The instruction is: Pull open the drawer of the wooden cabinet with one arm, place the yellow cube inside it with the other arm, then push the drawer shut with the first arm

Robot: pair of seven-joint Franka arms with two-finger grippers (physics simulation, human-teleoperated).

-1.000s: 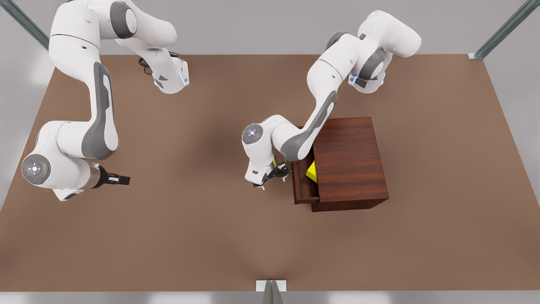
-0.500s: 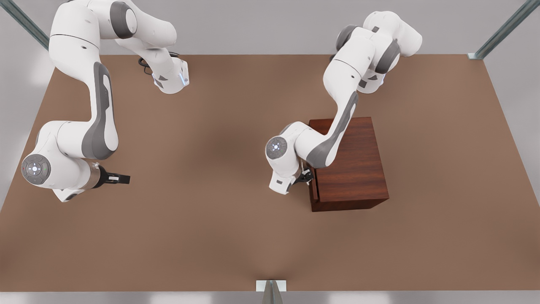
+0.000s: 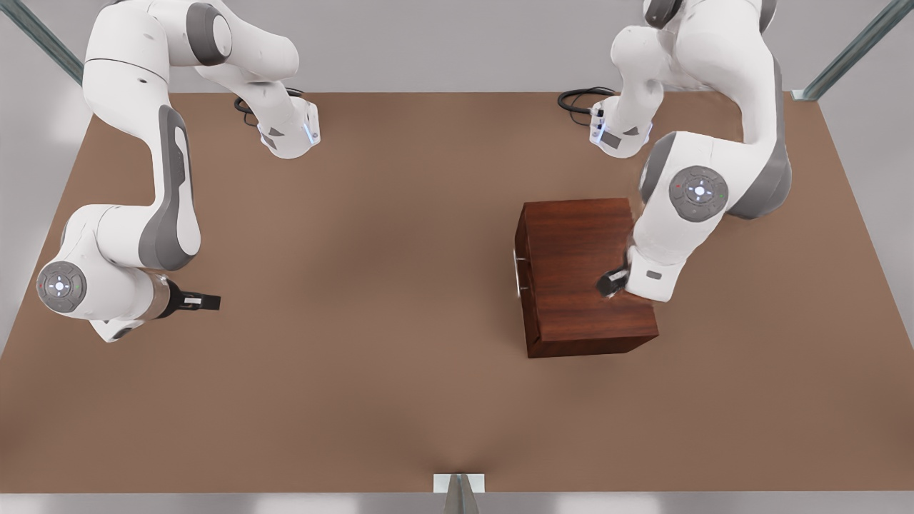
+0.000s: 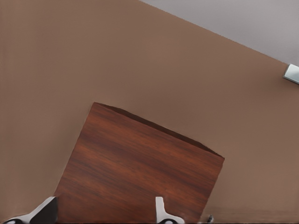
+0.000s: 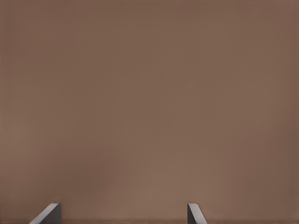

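The wooden cabinet (image 3: 582,268) stands on the table at the front view's right; the left wrist view looks down on the cabinet top (image 4: 140,163). Its drawer (image 3: 523,278) sits flush in the cabinet front, with the silver handle (image 3: 515,271) sticking out toward the front view's left. The yellow cube is hidden. My left gripper (image 3: 611,283) hangs above the cabinet top's right part, open and holding nothing; its fingertips (image 4: 46,210) show far apart. My right gripper (image 3: 202,303) waits high over bare table at the front view's left, open, its fingertips (image 5: 49,212) wide apart.
The brown table (image 3: 371,285) stretches between the two arms. Both arm bases (image 3: 289,135) sit at the far edge with cables beside them. A metal bracket (image 3: 458,484) marks the near edge, and frame posts stand at the far corners.
The drawer went from partly open, cube visible inside, to fully shut. The left arm swung from the drawer front up and over to the cabinet's right side. The right arm stayed still.
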